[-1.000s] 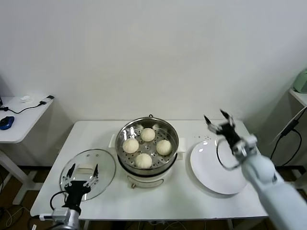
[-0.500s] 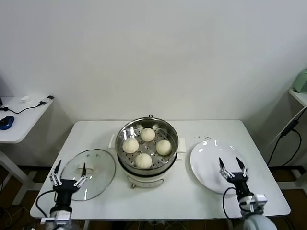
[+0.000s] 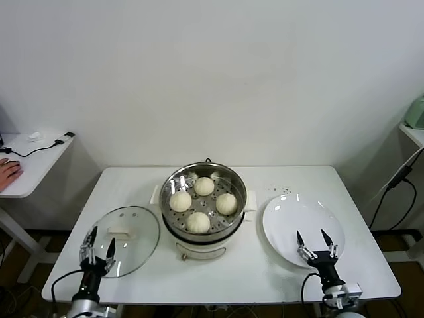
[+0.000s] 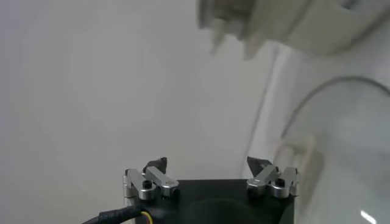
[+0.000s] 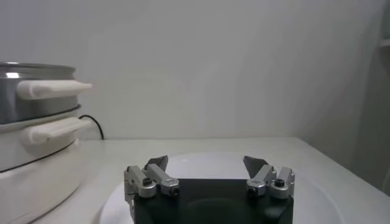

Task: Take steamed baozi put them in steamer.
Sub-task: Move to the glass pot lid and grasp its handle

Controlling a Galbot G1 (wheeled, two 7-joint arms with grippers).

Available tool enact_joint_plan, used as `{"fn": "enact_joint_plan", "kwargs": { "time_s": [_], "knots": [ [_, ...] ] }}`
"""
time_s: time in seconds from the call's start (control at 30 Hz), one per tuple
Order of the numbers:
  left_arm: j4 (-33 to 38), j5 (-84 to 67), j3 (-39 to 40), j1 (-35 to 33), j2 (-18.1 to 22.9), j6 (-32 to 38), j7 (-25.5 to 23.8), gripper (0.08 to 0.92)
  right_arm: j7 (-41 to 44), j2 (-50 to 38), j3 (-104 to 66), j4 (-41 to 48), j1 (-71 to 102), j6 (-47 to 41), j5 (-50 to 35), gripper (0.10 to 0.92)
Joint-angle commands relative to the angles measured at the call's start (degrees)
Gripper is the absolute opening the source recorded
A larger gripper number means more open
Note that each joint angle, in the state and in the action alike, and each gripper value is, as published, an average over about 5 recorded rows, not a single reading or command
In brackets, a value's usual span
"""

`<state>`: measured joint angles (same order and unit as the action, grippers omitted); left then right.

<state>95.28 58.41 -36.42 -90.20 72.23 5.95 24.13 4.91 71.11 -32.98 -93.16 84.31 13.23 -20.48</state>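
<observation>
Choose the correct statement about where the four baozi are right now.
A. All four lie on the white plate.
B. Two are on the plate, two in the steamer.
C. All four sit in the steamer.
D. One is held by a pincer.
C: all four baozi sit on the perforated tray inside the steamer, and the white plate holds none.

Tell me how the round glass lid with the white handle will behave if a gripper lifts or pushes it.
The round glass lid looks rigid and probably breakable, since it is clear glass. Its smooth surface may be slippery, so the white handle seems the safer hold. Lying flat on the white table, it would likely slide rather than roll when pushed.
</observation>
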Motion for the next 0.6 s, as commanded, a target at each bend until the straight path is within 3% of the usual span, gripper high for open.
{"fn": "enact_joint_plan", "kwargs": {
  "time_s": [0.03, 0.6],
  "knots": [
    [-11.2, 15.8, 1.2, 5.3, -0.2, -2.6, 3.8, 0.823, 0.1, 1.4, -0.7, -1.4, 1.1, -2.0, 2.7, 0.823],
    [-15.1, 15.9, 2.8, 13.1, -2.1, -3.0, 2.5, 0.823, -0.1, 1.5, -1.9, -1.7, 2.4, -1.9, 2.8, 0.823]
  ]
}}
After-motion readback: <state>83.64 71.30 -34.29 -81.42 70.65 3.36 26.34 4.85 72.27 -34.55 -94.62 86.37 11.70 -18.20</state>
